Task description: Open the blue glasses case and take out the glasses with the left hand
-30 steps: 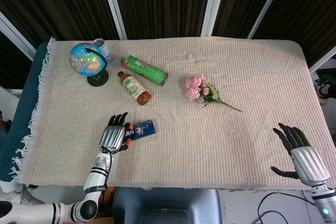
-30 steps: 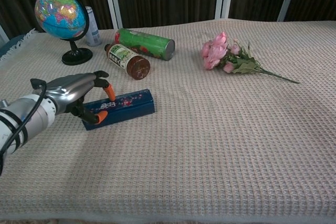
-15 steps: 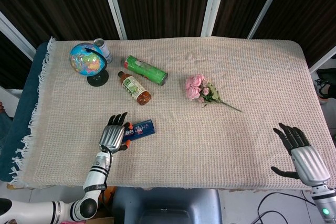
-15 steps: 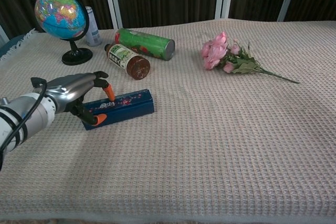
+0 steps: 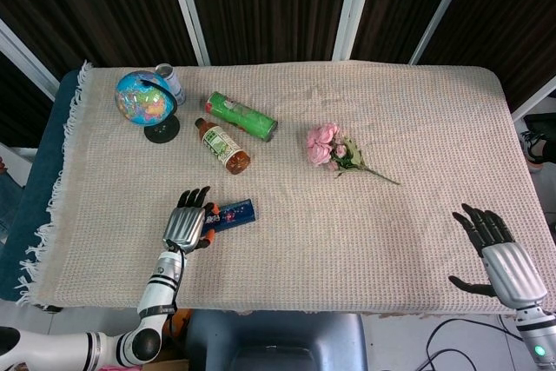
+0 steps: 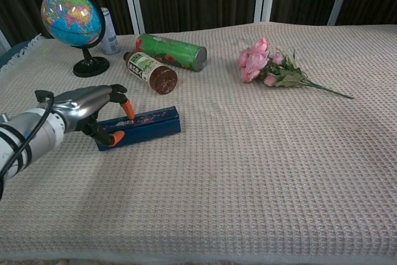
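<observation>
Chest view shows my left hand (image 6: pixel 84 108) gripping the near-left end of the blue glasses case (image 6: pixel 142 126), fingers over its top and thumb at its front, with the lid closed. The case lies flat on the bench (image 6: pixel 260 172) toward the near-left corner, just in front of the brown bottle (image 6: pixel 149 71). My right hand (image 5: pixel 497 251) hovers at the near-right edge with fingers spread, holding nothing.

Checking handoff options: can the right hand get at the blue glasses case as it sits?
Probably not. The right hand hovers at the table's near-right edge, and the blue glasses case lies across the table under the left hand.
</observation>
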